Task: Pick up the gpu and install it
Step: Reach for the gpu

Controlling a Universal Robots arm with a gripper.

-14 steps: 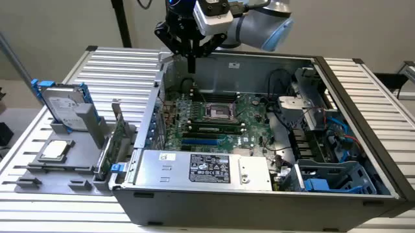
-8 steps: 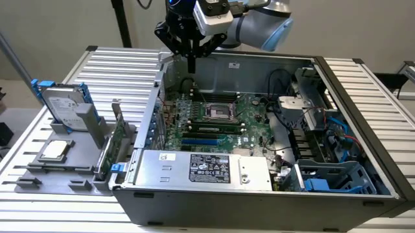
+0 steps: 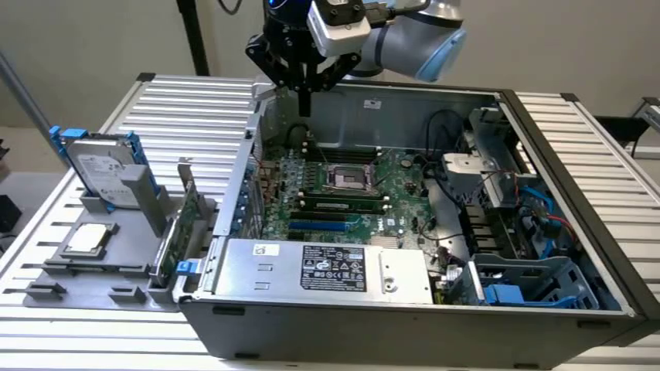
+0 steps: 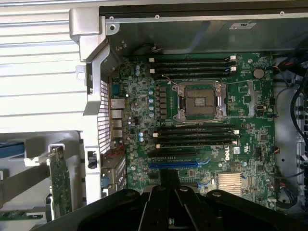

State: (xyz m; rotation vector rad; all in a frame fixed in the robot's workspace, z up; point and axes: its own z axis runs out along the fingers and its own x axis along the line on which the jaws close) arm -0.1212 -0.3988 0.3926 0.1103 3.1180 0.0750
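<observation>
The gpu (image 3: 178, 232) stands on edge in a slot of the grey holder (image 3: 93, 274), just outside the case's side wall, on the exterior view's left. It shows as a thin green board with a silver bracket end. In the wrist view the gpu (image 4: 60, 185) appears edge-on beside the perforated case wall. My gripper (image 3: 305, 99) hangs high over the motherboard in the open computer case (image 3: 413, 317), fingers pointing down, shut, holding nothing. In the wrist view the gripper (image 4: 168, 204) hovers above the motherboard (image 4: 202, 125), over the blue expansion slot (image 4: 173, 164).
A silver hard drive with blue rails (image 3: 103, 166) stands upright in the holder, and a small square chip (image 3: 88, 238) lies beside it. Inside the case are the power supply (image 3: 320, 267), memory sticks (image 4: 192, 65), cables and a blue drive cage (image 3: 515, 290).
</observation>
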